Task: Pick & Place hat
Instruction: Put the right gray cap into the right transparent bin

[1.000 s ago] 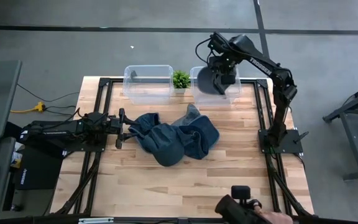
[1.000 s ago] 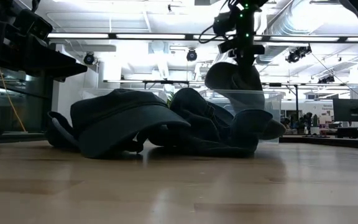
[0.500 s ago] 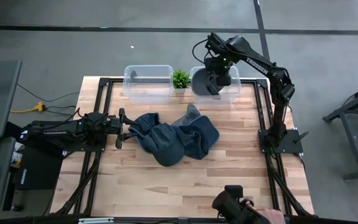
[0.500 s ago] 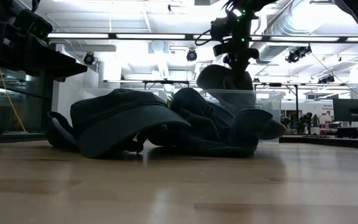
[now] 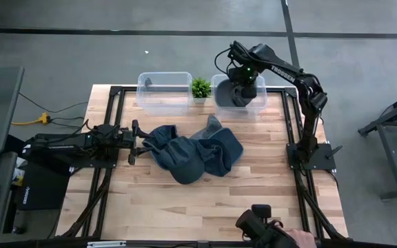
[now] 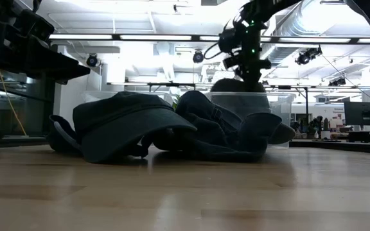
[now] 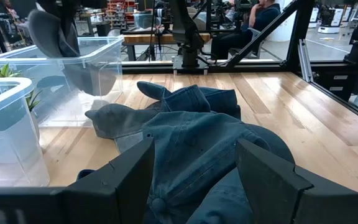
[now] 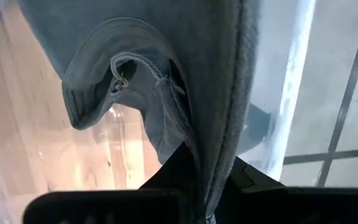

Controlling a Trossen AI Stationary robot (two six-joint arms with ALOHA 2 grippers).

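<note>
From above, the right gripper (image 5: 240, 88) reaches over the clear bin (image 5: 256, 104) at the far right of the counter (image 5: 185, 200), its fingers pinched on a grey hat (image 5: 236, 95) that hangs down into the bin. A second clear bin (image 5: 164, 91) sits beside it, with a small green plant (image 5: 200, 87) between them. A pile of blue hats (image 5: 195, 155) lies mid-counter, and the left gripper (image 5: 138, 141) rests just beside it, fingers spread wide.

At counter height, the grey hat (image 6: 233, 86) shows sunk inside the bin behind the pile (image 6: 166, 131).

The left wrist view looks between parted fingers (image 7: 263, 165) across the pile (image 7: 191, 130) to the bins.

The right wrist view shows the hat's fabric (image 8: 166, 74) clamped between its fingers.
</note>
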